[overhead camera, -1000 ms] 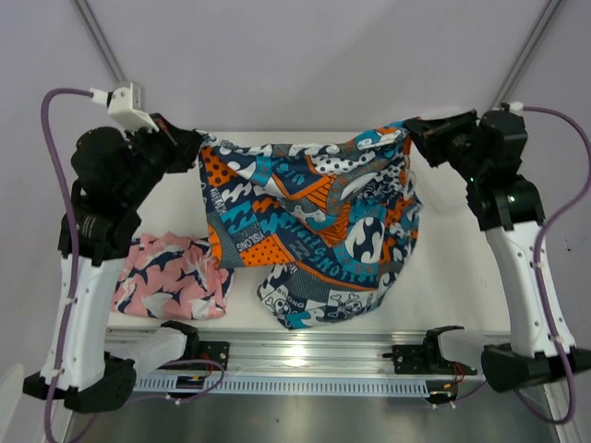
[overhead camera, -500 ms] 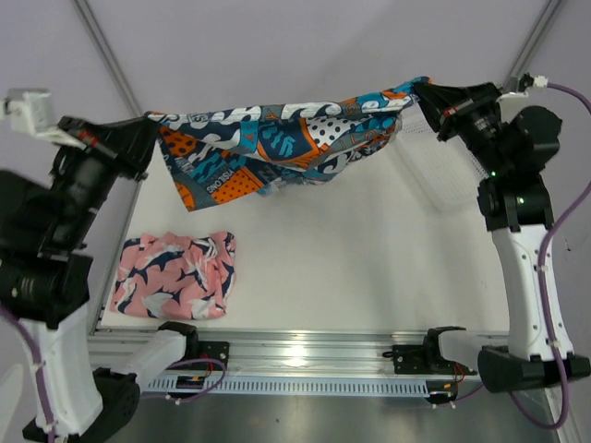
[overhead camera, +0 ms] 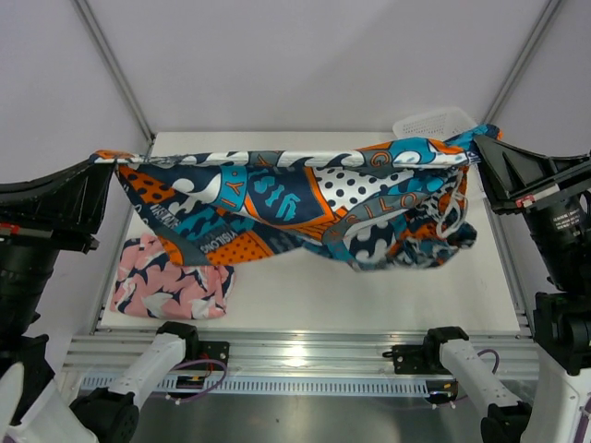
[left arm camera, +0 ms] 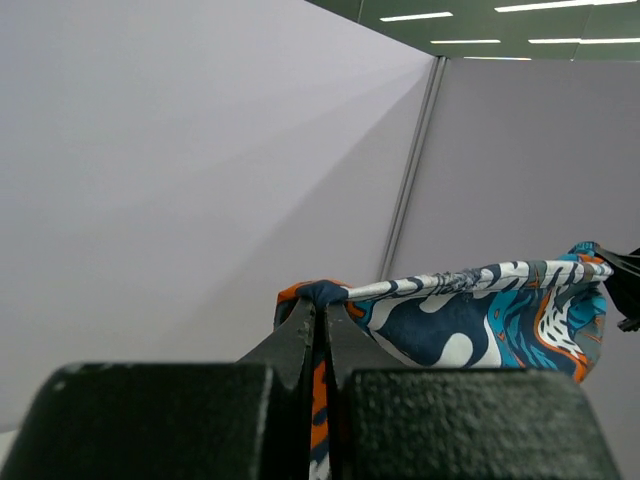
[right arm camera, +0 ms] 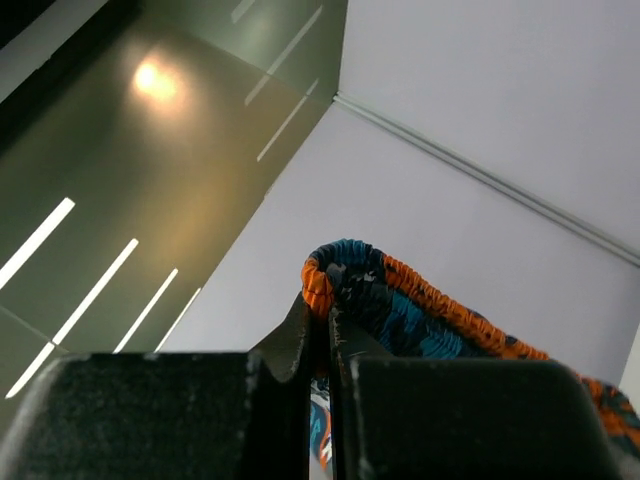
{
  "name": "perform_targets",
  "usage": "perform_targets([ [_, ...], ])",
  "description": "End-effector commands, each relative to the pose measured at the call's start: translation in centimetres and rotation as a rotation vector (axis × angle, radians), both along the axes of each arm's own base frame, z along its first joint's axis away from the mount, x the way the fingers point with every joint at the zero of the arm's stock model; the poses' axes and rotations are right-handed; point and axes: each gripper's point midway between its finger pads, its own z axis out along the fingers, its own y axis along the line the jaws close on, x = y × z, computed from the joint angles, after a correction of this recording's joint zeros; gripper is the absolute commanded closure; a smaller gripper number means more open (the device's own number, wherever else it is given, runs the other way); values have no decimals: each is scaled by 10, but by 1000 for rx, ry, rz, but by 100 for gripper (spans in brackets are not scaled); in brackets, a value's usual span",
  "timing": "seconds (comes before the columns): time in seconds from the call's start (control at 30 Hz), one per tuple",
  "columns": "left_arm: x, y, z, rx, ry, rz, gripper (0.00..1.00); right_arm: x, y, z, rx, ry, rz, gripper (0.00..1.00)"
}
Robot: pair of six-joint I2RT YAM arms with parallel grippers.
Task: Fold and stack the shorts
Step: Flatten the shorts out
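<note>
Hanging shorts [overhead camera: 305, 208]: blue, teal, orange and white patterned pair, held in the air above the table [overhead camera: 369, 295]. The top edge is taut from left to right and the rest droops below it.
Left gripper [overhead camera: 109, 173]: high at the left side, fingers clamped together on the left end of that top edge.
Right gripper [overhead camera: 477, 149]: high at the far right, pinching the gathered right end.
Pink shorts [overhead camera: 171, 281]: roughly folded on the table at the near left, held by nothing.
Basket [overhead camera: 434, 122]: white mesh, far right corner, partly behind the fabric.
</note>
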Motion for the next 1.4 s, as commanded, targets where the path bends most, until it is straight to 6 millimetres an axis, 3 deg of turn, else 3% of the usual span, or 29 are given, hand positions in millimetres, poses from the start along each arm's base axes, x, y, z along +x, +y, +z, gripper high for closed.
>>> perform_targets([
  [0.0, 38, -4, 0, -25, 79, 0, 100, 39, -14, -27, 41, 155, -96, 100],
  [0.13, 102, -17, -37, -16, 255, -21, 100, 93, -4, -74, 59, 332, -54, 100],
  [0.2, 144, -22, -73, -25, 352, -11, 100, 134, 1, -113, 60, 447, -38, 100],
  [0.27, 173, -18, -87, -51, 378, 32, 100, 162, 3, -147, 63, 538, -30, 100],
  [0.3, 199, -18, -124, -44, 468, 53, 100, 181, 4, -166, 62, 593, -36, 100],
  [0.37, 238, -16, -167, -56, 557, 84, 100, 204, 1, -192, 59, 643, -65, 100],
  [0.4, 254, -16, -201, -68, 627, 90, 100, 222, 1, -224, 49, 714, -81, 100],
  [0.43, 264, -17, -204, -89, 611, 85, 100, 231, 0, -240, 43, 743, -93, 100],
  [0.47, 279, -15, -243, -111, 690, 94, 100, 240, -1, -249, 40, 743, -101, 100],
  [0.5, 288, -11, -276, -122, 752, 119, 100, 247, 1, -274, 33, 790, -101, 100],
  [0.57, 303, -7, -307, -144, 782, 145, 100, 266, 3, -304, 20, 822, -107, 100],
  [0.6, 311, -4, -345, -139, 853, 172, 100, 278, 2, -332, 5, 870, -134, 100],
  [0.63, 320, -1, -345, -145, 825, 181, 100, 286, 2, -341, -4, 875, -147, 100],
  [0.8, 354, 8, -414, -147, 910, 253, 100, 336, 13, -403, -92, 967, -170, 100],
  [0.83, 361, 11, -417, -158, 895, 266, 100, 351, 16, -397, -95, 949, -165, 100],
  [0.87, 366, 13, -421, -167, 896, 272, 100, 366, 23, -429, -117, 1009, -155, 100],
  [0.9, 371, 13, -424, -169, 896, 278, 100, 375, 28, -437, -124, 1024, -143, 100],
  [0.93, 379, 16, -436, -172, 909, 300, 100, 391, 34, -428, -114, 997, -133, 100],
  [0.97, 388, 17, -431, -176, 896, 308, 100, 405, 42, -457, -124, 1036, -125, 100],
  [1.03, 402, 23, -451, -167, 938, 339, 100, 429, 51, -461, -132, 1011, -121, 100],
  [1.07, 414, 25, -438, -172, 912, 339, 100, 454, 59, -460, -136, 983, -111, 100],
  [1.13, 430, 31, -451, -180, 944, 355, 100, 482, 70, -449, -173, 890, -90, 100],
  [1.17, 435, 33, -454, -186, 949, 361, 100, 502, 77, -409, -171, 778, -80, 100],
  [1.2, 441, 37, -455, -194, 959, 369, 100, 519, 83, -433, -202, 776, -71, 93],
  [1.23, 449, 42, -451, -210, 956, 377, 92, 527, 86, -437, -301, 745, -71, 52],
  [1.27, 454, 44, -467, -207, 993, 388, 76, 536, 83, -439, -343, 757, -108, 29],
  [1.3, 459, 46, -461, -209, 991, 392, 53, 546, 83, -429, -380, 744, -126, 7],
  [1.33, 460, 49, -464, -211, 1000, 406, 22, 548, 81, -426, -439, 708, -139, 1],
  [1.37, 460, 49, -461, -207, 995, 406, 13, 548, 77, -425, -450, 700, -151, 0],
])
